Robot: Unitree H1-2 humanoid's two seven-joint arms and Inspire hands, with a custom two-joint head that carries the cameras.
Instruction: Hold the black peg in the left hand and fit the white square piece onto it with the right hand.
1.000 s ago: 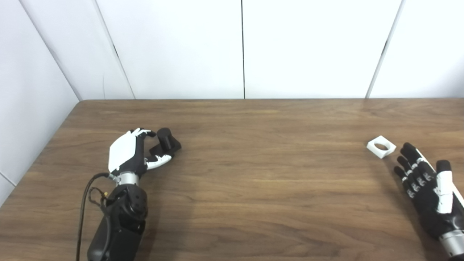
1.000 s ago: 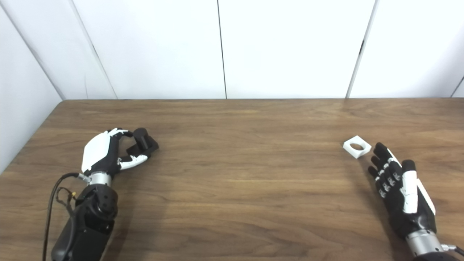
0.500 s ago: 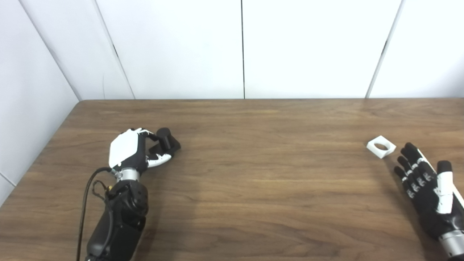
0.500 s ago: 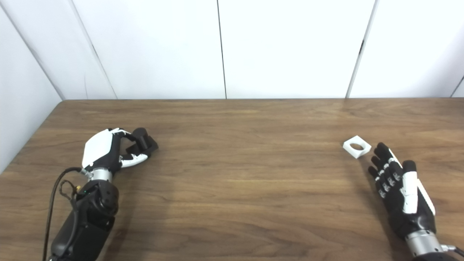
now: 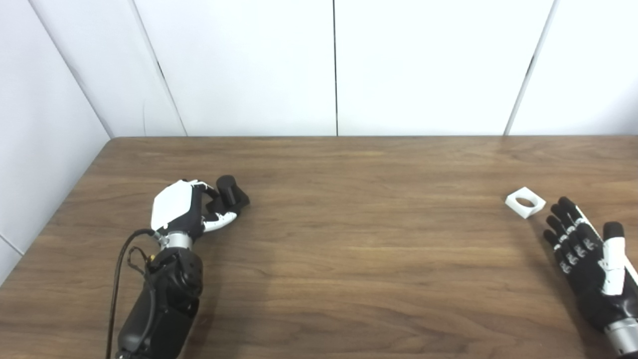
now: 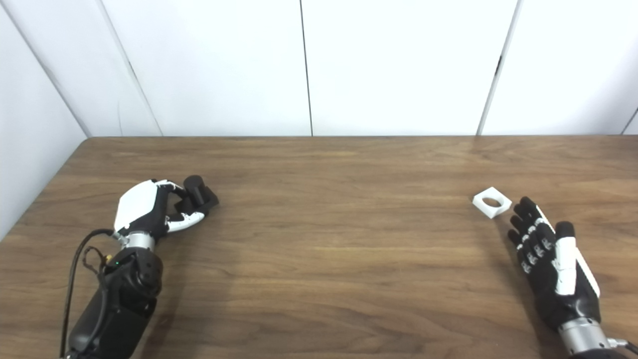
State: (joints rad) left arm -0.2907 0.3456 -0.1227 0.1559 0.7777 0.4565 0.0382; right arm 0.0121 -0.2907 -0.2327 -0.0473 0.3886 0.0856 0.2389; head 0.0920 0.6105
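Left eye view: left hand (image 5: 185, 210) sits at the left of the tabletop (image 5: 349, 239), fingers part open beside the black peg (image 5: 230, 191), thumb under it; peg's round top pokes out past the fingers, tilted away and slightly to the left. Can't tell whether the peg is off the wood or resting on it. Right hand (image 5: 588, 252) lies flat at the far right, palm up, fingers spread and straight, holding nothing. White square piece (image 5: 525, 202) rests on the tabletop just beyond its fingertips, not touching, round hole facing up.

Right eye view: same layout. Left hand (image 6: 149, 209) part open beside the peg (image 6: 197, 191), a black cable (image 6: 75, 269) looping beside the forearm. Right hand (image 6: 551, 259) open, white piece (image 6: 492, 202) close by its fingertips. Bare wood between the two hands, white wall panels (image 6: 309, 65) behind.
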